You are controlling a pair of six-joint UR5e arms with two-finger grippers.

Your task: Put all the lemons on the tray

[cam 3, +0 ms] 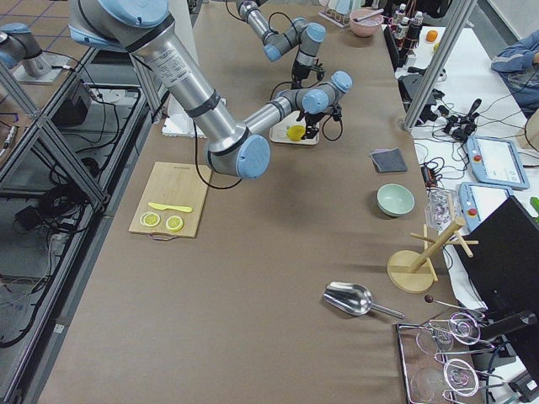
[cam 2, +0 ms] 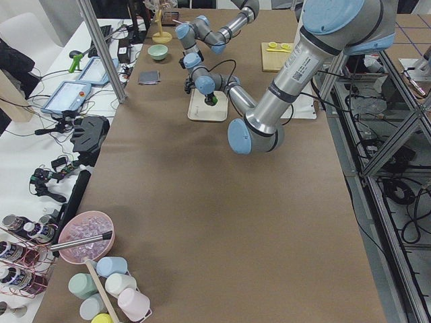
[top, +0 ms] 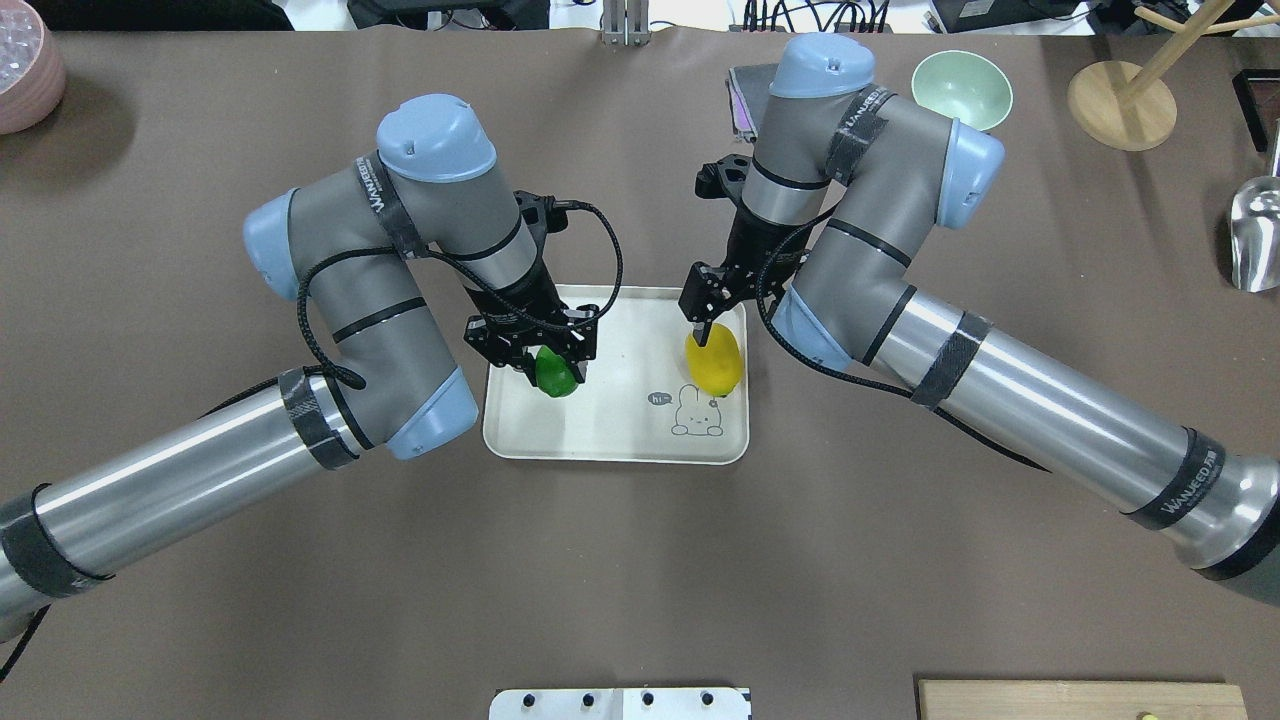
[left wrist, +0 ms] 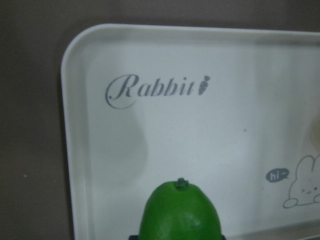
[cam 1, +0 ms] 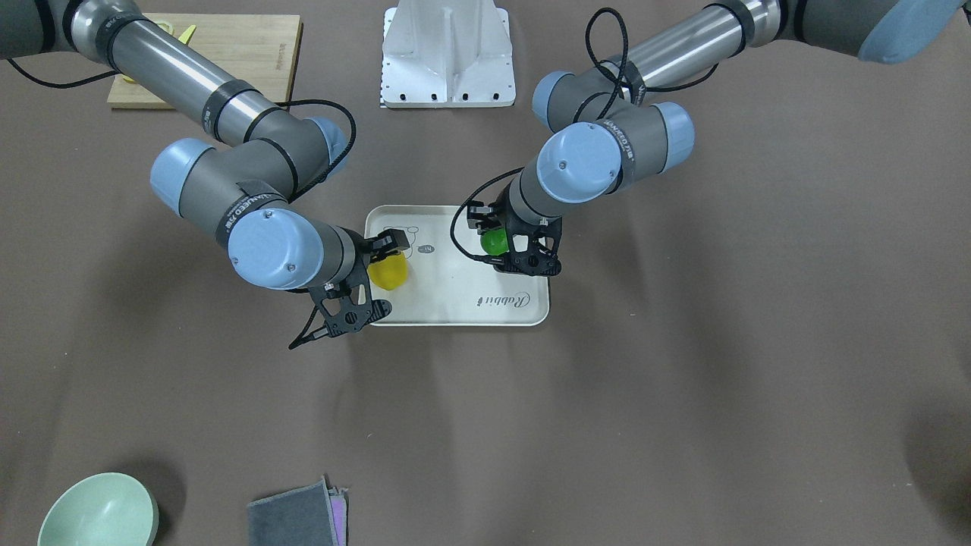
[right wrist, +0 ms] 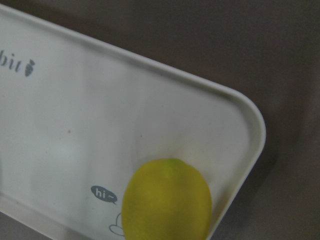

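Rollaway risk: left claw pinches green lemon, right claw is open above yellow lemon; released high over the tray beneath, the green one could escape.

The left arm and the right arm look alike — polished silver tubes, grey joint housings, pale blue round caps dotted with small screws. Black bands carry white lettering. Black cables loop past the wrists to the left pincer and the right pincer, both black, skeletal, perforated frames.
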